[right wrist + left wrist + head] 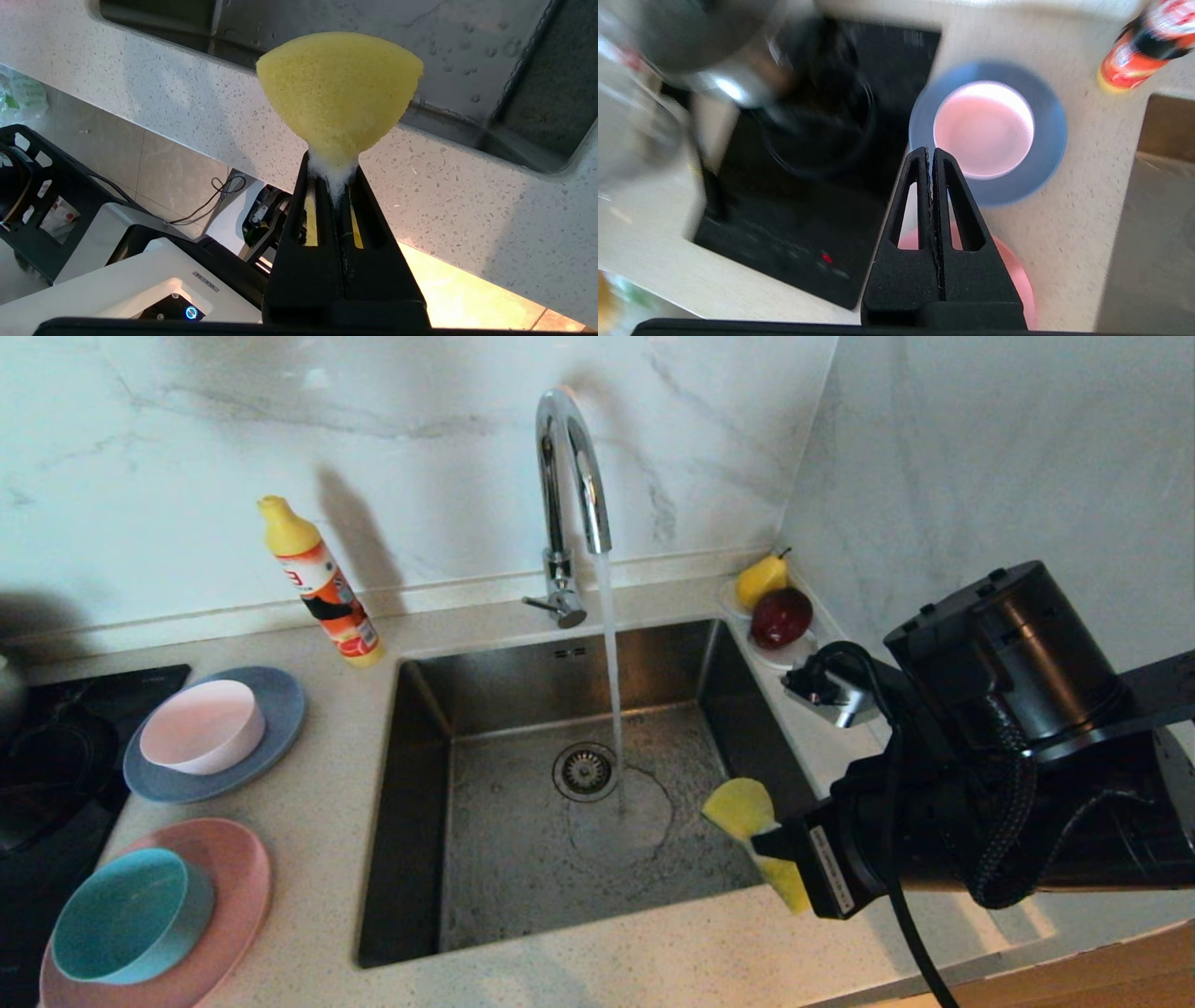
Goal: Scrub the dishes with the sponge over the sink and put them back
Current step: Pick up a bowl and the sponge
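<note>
My right gripper (775,845) is shut on the yellow sponge (742,807), holding it over the sink's (523,859) right front corner. In the right wrist view, foam sits where the sponge (338,88) meets the right gripper (332,163). On the counter left of the sink, a pale pink bowl (201,726) rests on a blue-grey plate (280,709), and a teal bowl (131,915) sits on a pink plate (233,877). My left gripper (931,151) is shut and empty, held high and pointing toward the blue-grey plate (1045,154) with its bowl (984,128) and the pink plate (1017,275).
Water runs from the chrome faucet (569,476) into the sink near the drain (584,770). An orange detergent bottle (322,583) stands behind the plates. A saucer (789,658) with a pear and an apple sits at the back right. A black hob (56,756) lies at the far left.
</note>
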`<state>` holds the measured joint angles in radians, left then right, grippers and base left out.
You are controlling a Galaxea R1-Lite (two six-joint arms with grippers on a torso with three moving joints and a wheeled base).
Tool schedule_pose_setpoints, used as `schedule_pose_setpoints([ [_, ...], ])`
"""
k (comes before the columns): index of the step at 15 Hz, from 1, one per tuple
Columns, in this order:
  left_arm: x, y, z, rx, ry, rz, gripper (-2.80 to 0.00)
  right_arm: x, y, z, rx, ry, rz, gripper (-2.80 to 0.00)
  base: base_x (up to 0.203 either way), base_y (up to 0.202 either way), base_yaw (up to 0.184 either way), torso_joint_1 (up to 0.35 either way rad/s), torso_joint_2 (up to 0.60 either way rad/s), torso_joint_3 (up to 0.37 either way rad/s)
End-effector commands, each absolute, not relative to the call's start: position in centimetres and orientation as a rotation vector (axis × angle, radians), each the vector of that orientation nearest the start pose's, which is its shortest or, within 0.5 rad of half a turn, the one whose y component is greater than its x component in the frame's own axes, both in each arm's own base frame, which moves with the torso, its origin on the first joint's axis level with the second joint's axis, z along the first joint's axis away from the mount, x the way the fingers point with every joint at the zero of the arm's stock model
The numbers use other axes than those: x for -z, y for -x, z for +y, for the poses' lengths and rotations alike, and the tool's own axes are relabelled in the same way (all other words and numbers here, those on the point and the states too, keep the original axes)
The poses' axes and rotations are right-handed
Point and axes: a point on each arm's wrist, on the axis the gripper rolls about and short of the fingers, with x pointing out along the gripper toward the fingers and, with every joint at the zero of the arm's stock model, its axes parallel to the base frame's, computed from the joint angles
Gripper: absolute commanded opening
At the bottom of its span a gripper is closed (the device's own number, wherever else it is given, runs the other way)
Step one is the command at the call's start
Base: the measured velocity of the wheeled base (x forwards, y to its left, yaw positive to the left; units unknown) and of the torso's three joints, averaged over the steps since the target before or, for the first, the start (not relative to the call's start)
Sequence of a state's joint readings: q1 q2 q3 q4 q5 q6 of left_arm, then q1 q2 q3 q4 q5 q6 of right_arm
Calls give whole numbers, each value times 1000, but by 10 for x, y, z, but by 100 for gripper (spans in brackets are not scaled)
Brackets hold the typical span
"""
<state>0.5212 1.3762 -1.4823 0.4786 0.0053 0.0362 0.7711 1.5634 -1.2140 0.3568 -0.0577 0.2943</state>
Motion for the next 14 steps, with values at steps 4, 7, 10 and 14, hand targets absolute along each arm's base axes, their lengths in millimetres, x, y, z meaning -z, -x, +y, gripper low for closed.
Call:
schedule_pose_setpoints([
  [4,-301,-194,174,-467,353,571,-280,-241,-195,188,-574,23,766,-280,0,0,0,0,0,0],
  [7,-280,-199,180,-458,424,642,-280,-239,-197,190,-575,25,771,-280,0,0,0,0,0,0],
  [10,-255,-204,183,-450,466,722,-280,-239,-196,190,-576,26,772,-280,0,0,0,0,0,0],
  [14,-241,-208,187,-426,497,765,0,-241,-195,189,-576,20,767,-280,0,0,0,0,0,0],
])
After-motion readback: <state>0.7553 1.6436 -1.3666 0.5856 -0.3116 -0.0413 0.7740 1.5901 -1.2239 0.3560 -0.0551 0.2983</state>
